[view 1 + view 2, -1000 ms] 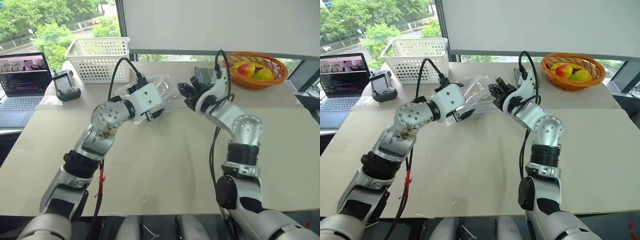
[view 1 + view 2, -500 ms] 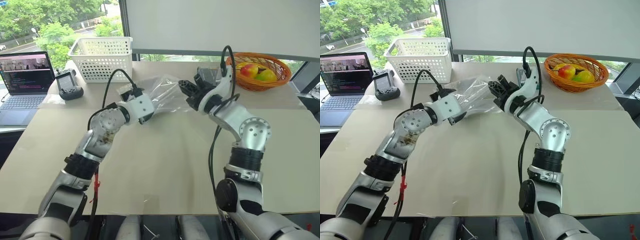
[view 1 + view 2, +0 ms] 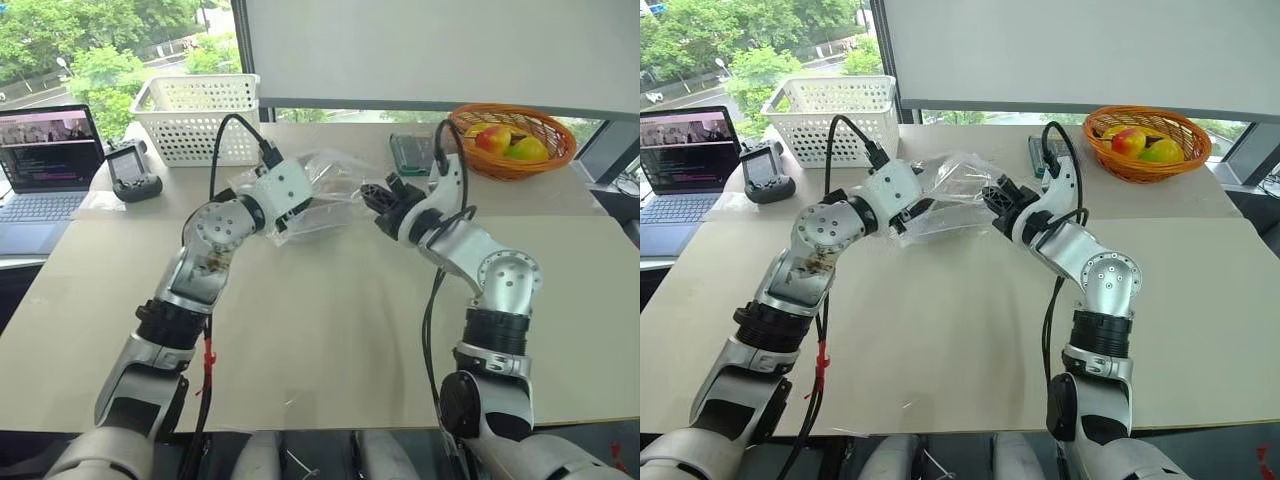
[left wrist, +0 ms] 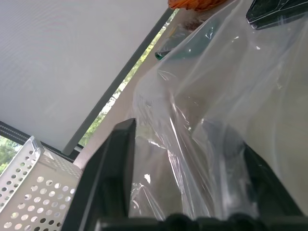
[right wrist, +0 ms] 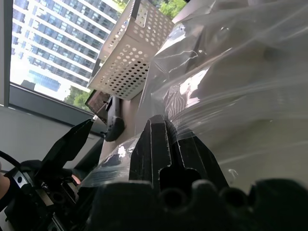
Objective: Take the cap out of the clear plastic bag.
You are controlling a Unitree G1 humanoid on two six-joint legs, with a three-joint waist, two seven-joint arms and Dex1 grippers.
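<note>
The clear plastic bag (image 3: 952, 192) hangs stretched between the 2 grippers above the beige table (image 3: 940, 330), its long axis running across the robot from one hand to the other; the right gripper (image 3: 996, 204) has its fingers pressed together, pinching the film at the bag's right end; the left gripper (image 3: 912, 212) has its 2 fingers (image 4: 113, 163) parted with bag film lying between them, though I cannot tell whether they grip it; the step in hand looks like spreading the bag to find its mouth; the cap cannot be made out through the crinkled film, so which way it points is unclear; next, the left fingers likely need a firm hold.
</note>
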